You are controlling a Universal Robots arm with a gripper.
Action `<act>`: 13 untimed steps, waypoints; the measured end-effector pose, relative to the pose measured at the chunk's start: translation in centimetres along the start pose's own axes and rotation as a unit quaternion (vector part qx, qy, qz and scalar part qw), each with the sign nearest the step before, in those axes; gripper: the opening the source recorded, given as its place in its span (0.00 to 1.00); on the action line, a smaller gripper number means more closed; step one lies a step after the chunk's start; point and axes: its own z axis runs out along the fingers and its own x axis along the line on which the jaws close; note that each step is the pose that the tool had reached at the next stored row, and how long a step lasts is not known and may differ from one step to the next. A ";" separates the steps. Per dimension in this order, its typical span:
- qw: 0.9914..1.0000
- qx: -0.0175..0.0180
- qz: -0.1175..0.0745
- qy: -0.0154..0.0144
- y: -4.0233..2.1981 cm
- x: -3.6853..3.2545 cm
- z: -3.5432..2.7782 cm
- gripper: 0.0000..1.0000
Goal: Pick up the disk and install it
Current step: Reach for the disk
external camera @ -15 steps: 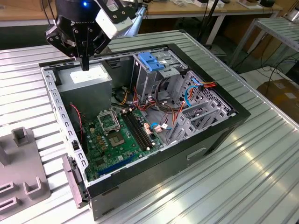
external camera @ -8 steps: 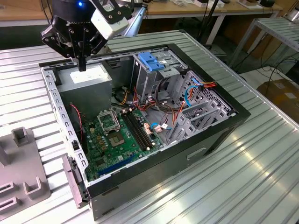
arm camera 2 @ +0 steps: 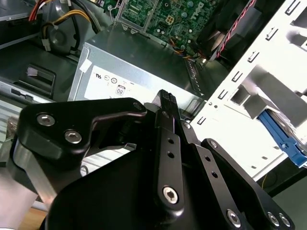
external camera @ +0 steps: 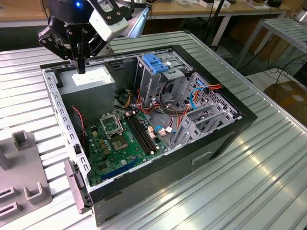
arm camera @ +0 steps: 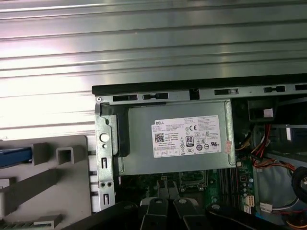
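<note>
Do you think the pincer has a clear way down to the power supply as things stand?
Probably yes: the pincer hangs just above the power supply, the case lies open on that side, and nothing stands between them.

Bright overhead light; harsh glare streaks ribbed metal table (external camera: 268, 163); computer case (external camera: 201, 158) interior sits in shadow.

matte black jaws on bolted linkage plates (arm camera 2: 170, 163), silver screws (arm camera 2: 170, 194), white camera block (external camera: 108, 19), small blue light (external camera: 77, 4)
</note>
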 end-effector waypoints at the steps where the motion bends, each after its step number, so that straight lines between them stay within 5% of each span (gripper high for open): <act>1: 1.000 0.000 0.000 0.000 -0.01 0.07 0.00 0.10; 13: 1.000 0.000 0.000 0.000 -0.12 1.62 -0.04 0.10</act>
